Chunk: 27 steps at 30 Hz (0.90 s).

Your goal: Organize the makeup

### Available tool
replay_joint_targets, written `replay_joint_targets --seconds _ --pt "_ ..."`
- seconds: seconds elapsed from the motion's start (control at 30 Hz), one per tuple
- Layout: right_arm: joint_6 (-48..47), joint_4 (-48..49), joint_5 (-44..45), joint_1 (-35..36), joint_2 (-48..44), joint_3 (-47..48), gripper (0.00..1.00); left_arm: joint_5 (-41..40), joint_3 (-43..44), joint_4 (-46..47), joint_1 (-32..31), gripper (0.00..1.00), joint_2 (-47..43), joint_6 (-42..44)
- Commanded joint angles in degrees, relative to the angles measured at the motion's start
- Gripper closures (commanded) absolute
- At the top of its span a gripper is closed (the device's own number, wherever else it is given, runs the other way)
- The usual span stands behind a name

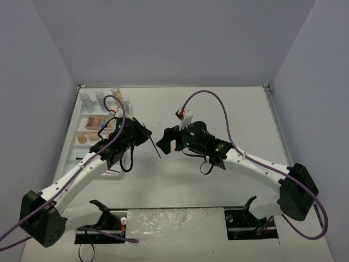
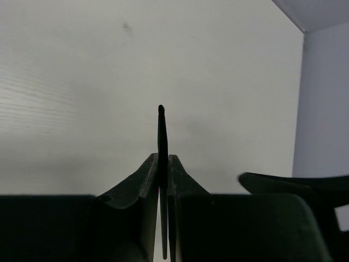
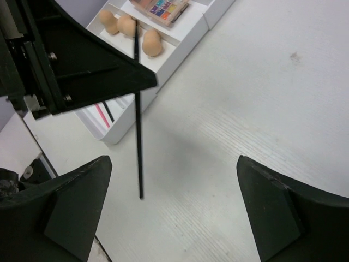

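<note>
My left gripper (image 2: pixel 163 155) is shut on a thin black pencil (image 2: pixel 162 128), which sticks out past the fingertips above the bare table. From above, the left gripper (image 1: pixel 142 132) hangs beside the white slotted tray (image 1: pixel 76 147), and the pencil (image 1: pixel 155 149) slants toward the right gripper (image 1: pixel 168 140). My right gripper (image 3: pixel 173 164) stands open just right of the pencil (image 3: pixel 138 153), with nothing between its fingers. The tray holds three peach sponges (image 3: pixel 152 42), an eyeshadow palette (image 3: pixel 161 7), and red and black pencils (image 3: pixel 102 114). Three bottles (image 1: pixel 100 97) stand at its far end.
The tray (image 3: pixel 182 41) lies along the table's left side next to the left wall. Purple cables (image 1: pixel 215 101) loop above both arms. White tabletop (image 1: pixel 229 114) stretches to the right and back, up to the walls.
</note>
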Motion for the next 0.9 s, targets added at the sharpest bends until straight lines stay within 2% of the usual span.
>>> replay_joint_targets --seconds 0.0,0.2,0.37,0.63,0.8,0.87 --pt "-2.53 -4.13 4.12 -2.43 -6.61 1.10 0.01 -9.24 -1.31 -8.13 7.40 1.00 -5.64 -4.87" --pt "-3.57 -9.60 3.50 -8.04 -12.08 -1.45 0.00 -4.72 -12.51 -12.69 26.26 1.00 -12.91 -11.90" --pt "-4.18 -12.76 5.48 -9.42 -15.87 -2.80 0.00 -5.45 -15.15 -17.76 36.26 1.00 -15.34 -12.01" --pt "-4.22 -13.19 6.09 -9.50 -17.28 -3.87 0.00 -6.84 -16.78 -20.97 44.71 1.00 -14.85 -11.41" --pt "-4.40 -13.13 6.85 -9.50 -17.23 -4.36 0.00 -6.47 -19.44 -17.94 47.39 1.00 -14.59 -11.86" --pt "-4.33 -13.25 6.70 -9.45 -16.94 -4.34 0.00 -6.00 -19.32 -17.42 47.97 0.93 -14.09 -11.72"
